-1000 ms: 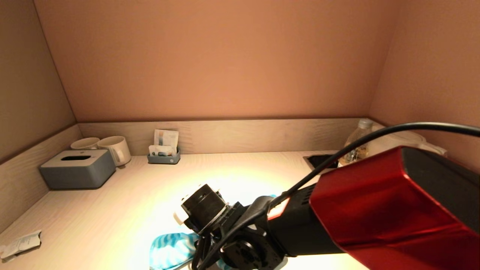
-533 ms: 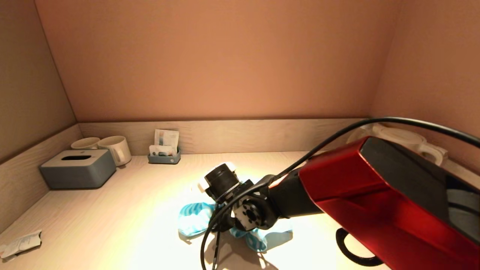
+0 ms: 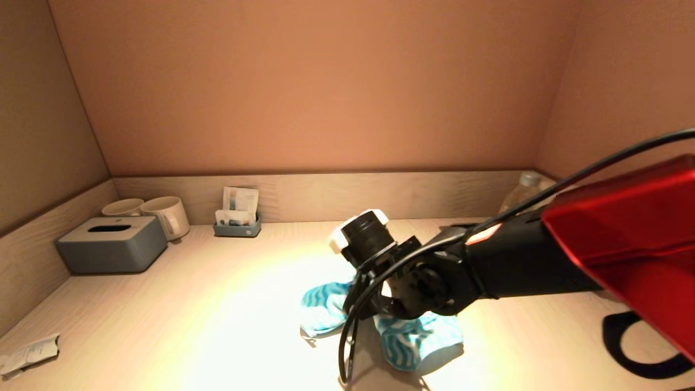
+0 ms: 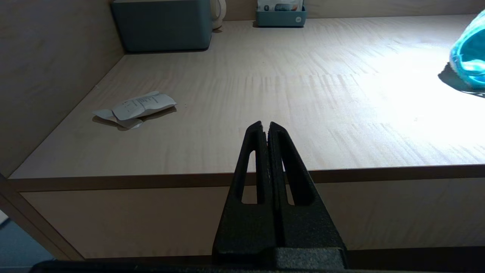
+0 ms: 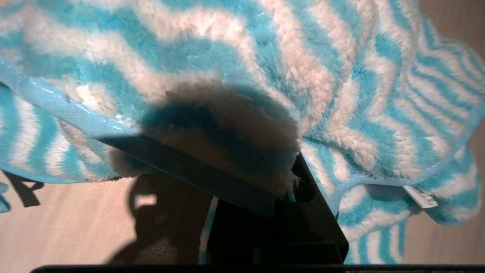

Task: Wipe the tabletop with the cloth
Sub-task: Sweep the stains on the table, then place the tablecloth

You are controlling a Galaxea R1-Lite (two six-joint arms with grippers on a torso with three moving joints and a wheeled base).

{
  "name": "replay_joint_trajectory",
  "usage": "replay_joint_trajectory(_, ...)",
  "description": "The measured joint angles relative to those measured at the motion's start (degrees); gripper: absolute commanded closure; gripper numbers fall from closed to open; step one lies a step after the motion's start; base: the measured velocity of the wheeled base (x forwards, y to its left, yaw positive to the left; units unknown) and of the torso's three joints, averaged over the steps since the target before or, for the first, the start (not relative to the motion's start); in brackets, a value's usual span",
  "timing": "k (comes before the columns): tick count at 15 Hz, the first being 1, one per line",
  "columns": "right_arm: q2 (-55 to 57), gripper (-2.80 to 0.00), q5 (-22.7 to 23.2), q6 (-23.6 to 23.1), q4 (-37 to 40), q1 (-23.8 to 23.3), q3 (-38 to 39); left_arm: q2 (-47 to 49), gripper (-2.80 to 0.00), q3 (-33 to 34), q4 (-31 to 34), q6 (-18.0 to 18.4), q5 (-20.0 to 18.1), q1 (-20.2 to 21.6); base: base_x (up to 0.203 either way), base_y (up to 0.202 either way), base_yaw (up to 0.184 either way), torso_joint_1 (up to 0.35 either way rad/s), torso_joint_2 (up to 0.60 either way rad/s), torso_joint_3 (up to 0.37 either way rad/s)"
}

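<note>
A blue-and-white zigzag cloth lies bunched on the light wood tabletop, right of the middle. It fills the right wrist view and shows at the edge of the left wrist view. My right gripper is shut on a fold of the cloth and lifts it off the table; in the head view the right wrist hides the fingers. My left gripper is shut and empty, parked at the table's front edge.
A grey tissue box, two white mugs and a small sachet holder stand at the back left. A crumpled paper packet lies front left. A clear bottle stands back right.
My right gripper has dragged the cloth from the near middle of the table towards the back and right. The left arm has not moved.
</note>
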Motion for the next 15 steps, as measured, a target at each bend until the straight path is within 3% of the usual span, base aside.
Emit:
replay_joint_trajectory(3,-7.51,0.00,-0.62,-0.11,2.29,-3.48,0.72,0.00,0.00,0.00,0.02,-0.02,0.00,0.00,0.000,0.000,0.000,0.000,0.00,0.000)
replay_joint_trajectory(10,-23.06,0.00,-0.68,-0.62,5.18,-23.06,7.50,0.00,0.00,0.00,0.02,-0.02,0.01,0.02,0.000,0.000,0.000,0.000,0.00,0.000)
replay_joint_trajectory(15,-26.93,0.00,0.03,-0.52,4.80,-35.89,10.18,0.00,0.00,0.00,0.03,-0.02,0.00,0.00,0.000,0.000,0.000,0.000,0.00,0.000)
